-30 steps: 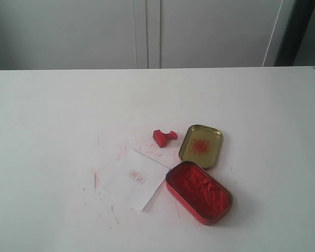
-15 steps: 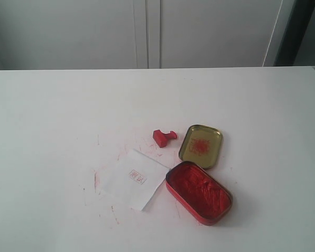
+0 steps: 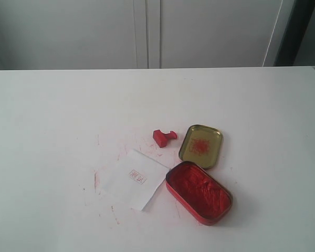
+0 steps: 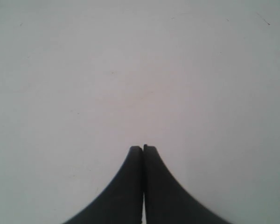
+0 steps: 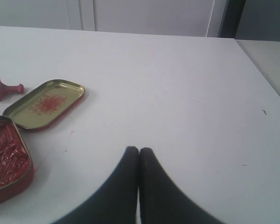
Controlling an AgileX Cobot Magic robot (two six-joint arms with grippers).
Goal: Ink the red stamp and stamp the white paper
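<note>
The red stamp (image 3: 163,136) lies on its side on the white table, just left of the gold lid; it also shows as the red stamp (image 5: 3,89) in the right wrist view. The white paper (image 3: 132,179) lies flat in front of it and bears a small red square imprint. Neither arm appears in the exterior view. My left gripper (image 4: 143,148) is shut and empty over bare table. My right gripper (image 5: 139,150) is shut and empty, well off to the side of the lid and tin.
A gold rounded rectangular lid (image 3: 201,145) lies open side up, with red smears inside. The red ink tin (image 3: 199,191) sits open beside the paper's right corner. Red ink flecks mark the table (image 3: 52,121) round the paper. Grey cabinet doors stand behind the table.
</note>
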